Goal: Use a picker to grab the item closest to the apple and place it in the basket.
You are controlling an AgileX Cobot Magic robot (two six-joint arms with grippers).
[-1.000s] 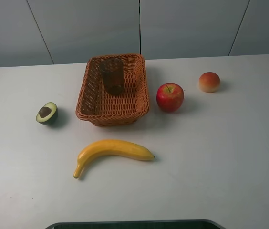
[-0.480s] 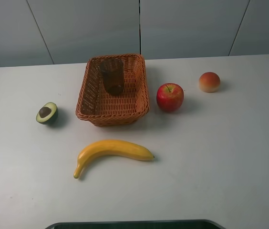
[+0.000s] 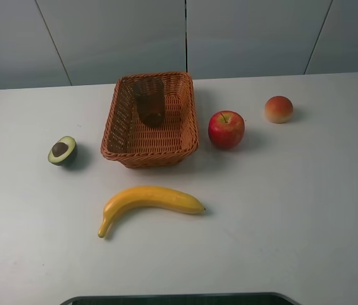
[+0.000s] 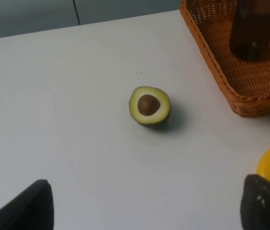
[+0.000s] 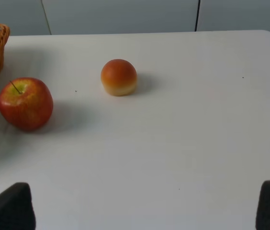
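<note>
Since the tumbler [image 3: 149, 100] was seen upright inside the basket [image 3: 185, 136], beside the apple [image 3: 226, 129], placement was judged complete; both arms' jaws were spread, nothing held.

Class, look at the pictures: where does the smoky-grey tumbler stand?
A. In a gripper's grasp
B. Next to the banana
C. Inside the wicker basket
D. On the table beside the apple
C: the tumbler stands upright inside the basket, toward its far end, with neither gripper on it.
</note>
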